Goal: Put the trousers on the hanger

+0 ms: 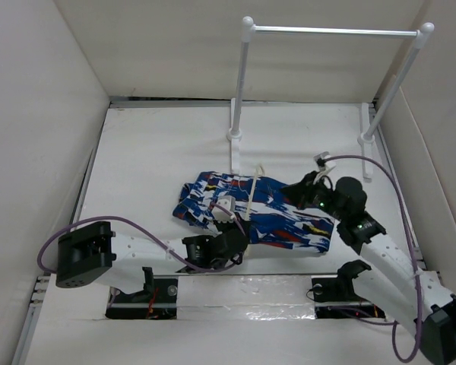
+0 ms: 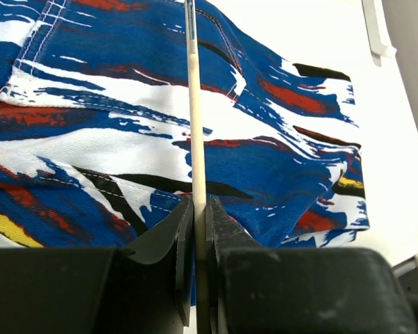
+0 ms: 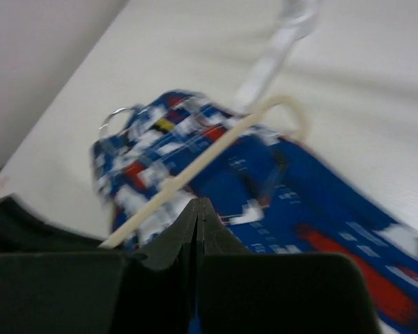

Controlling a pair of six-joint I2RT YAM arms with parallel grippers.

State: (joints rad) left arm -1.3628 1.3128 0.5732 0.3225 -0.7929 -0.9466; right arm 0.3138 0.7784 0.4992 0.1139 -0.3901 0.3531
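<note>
Hanger [image 2: 194, 125]: pinched by left gripper [image 2: 198, 209], lying over trousers [image 2: 90, 153].
Right gripper [image 3: 197, 209]: fingers closed, contents unclear.
Progress: trousers not yet draped.

Lab test cell — white panel walls [image 1: 30, 114] enclosing a white table [image 1: 159, 144].

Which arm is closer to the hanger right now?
Left. The left fingers clamp the hanger by its bar, above the trousers. The right fingers are shut over the trousers' right end, apart from the hanger.
</note>
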